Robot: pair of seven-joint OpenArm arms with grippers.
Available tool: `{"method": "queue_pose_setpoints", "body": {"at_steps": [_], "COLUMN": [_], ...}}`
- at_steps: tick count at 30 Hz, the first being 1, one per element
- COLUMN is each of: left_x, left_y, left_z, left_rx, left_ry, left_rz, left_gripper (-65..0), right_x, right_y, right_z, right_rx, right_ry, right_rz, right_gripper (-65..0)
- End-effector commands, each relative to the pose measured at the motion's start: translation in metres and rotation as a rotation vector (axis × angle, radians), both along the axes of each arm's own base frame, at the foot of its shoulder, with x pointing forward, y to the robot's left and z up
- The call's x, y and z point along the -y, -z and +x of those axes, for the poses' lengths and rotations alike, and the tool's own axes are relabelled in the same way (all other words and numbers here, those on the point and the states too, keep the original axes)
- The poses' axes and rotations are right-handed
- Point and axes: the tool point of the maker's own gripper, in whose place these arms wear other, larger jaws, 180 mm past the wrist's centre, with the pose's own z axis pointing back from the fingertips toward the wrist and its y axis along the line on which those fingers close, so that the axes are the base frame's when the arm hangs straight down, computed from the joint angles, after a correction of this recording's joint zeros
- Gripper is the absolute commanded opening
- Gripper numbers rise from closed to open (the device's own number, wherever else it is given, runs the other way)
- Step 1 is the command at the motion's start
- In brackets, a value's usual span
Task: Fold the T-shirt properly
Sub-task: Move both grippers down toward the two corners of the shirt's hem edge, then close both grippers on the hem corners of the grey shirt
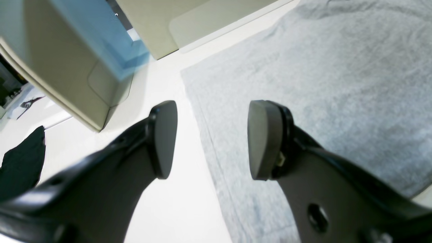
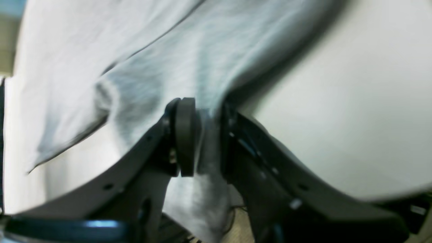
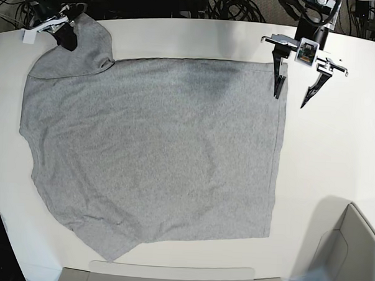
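Right wrist view smeared by blur: T-shirt [image 2: 189, 60] folds soft, hem lines unclear. Cloth bunched between my right claw [image 2: 206, 135] pads hides inner faces. Base view: box [image 3: 347, 253] cut by bottom edge. Left wrist view: dark object [image 1: 22, 162] at left edge, unidentifiable.

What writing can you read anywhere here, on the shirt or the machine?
None can be read.
T-shirt: only its plain grey side shows, no lettering.
Small module on the left gripper: its face is too small to show any text.
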Motion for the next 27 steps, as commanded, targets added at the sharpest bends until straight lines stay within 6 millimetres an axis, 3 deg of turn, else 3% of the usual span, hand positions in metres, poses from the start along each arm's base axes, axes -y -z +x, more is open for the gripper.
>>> {"method": "queue_pose_setpoints", "body": {"at_steps": [1, 4, 8, 11, 15, 18, 21, 27], "left_x": [-0.001, 0.003, 0.023, 0.030, 0.022, 0.007, -0.010, -0.070], "left_y": [-0.005, 0.003, 0.015, 0.020, 0.029, 0.042, 0.050, 0.100], "left_z": [0.000, -0.001, -0.010, -0.014, -0.013, -0.012, 0.001, -0.004], "left_rx": [0.013, -0.031, -0.088, -0.141, -0.244, -0.339, -0.389, -0.591], "left_ry": [-0.005, -0.006, 0.024, -0.006, -0.129, -0.221, -0.302, -0.618], "left_rz": [0.000, -0.009, -0.068, -0.225, -0.519, -0.679, -0.825, -0.979], "left_gripper": [-31.5, -31.5, -31.5, -31.5, -31.5, -31.5, -31.5, -31.5], "right_x": [-0.014, -0.028, -0.022, -0.011, -0.007, -0.002, 0.002, 0.011], "right_y": [0.019, 0.016, 0.014, 0.009, -0.002, -0.010, -0.017, -0.020], "right_z": [-0.023, -0.019, -0.019, -0.017, -0.011, -0.011, -0.008, -0.013], "right_rx": [-0.138, -0.120, -0.122, -0.131, -0.112, -0.104, -0.094, -0.116], "right_ry": [-0.079, -0.099, -0.101, -0.128, -0.148, -0.168, -0.184, -0.205], "right_rz": [-0.017, -0.009, -0.029, -0.091, -0.136, -0.172, -0.204, -0.247], "right_gripper": [-52.2, -52.2, -52.2, -52.2, -52.2, -52.2, -52.2, -52.2]}}
